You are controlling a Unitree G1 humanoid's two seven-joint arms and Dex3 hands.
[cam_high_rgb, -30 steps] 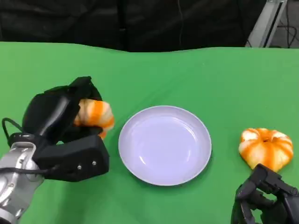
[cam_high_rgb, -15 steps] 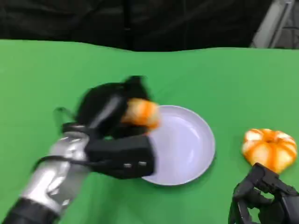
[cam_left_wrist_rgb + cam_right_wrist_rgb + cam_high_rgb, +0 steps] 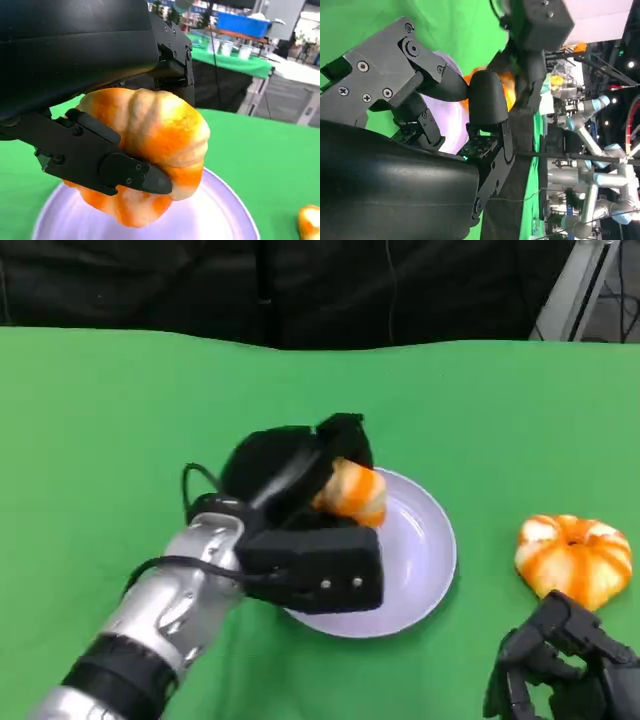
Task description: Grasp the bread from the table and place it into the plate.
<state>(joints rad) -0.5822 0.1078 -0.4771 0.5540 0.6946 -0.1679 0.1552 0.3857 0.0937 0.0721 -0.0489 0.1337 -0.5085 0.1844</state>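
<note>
Half the plate (image 3: 430, 560) behind bread-holding left hand (image 3: 300, 490)

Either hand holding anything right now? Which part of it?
The left hand grips a bread around its rounded body, fingers wrapped across the front, above the plate. The right hand holds nothing.

The left hand (image 3: 300, 502) hangs over the nine o'clock rim of the plate (image 3: 425, 560), its bread (image 3: 350, 492) above the dish. The plate's three o'clock half lies bare. A second bread (image 3: 572, 558) sits at three o'clock of the plate, apart from it, with a green lane between them. The right hand (image 3: 565, 670) crouches at five o'clock, just beside that bread. The far tabletop (image 3: 150, 390) at twelve o'clock is open.
</note>
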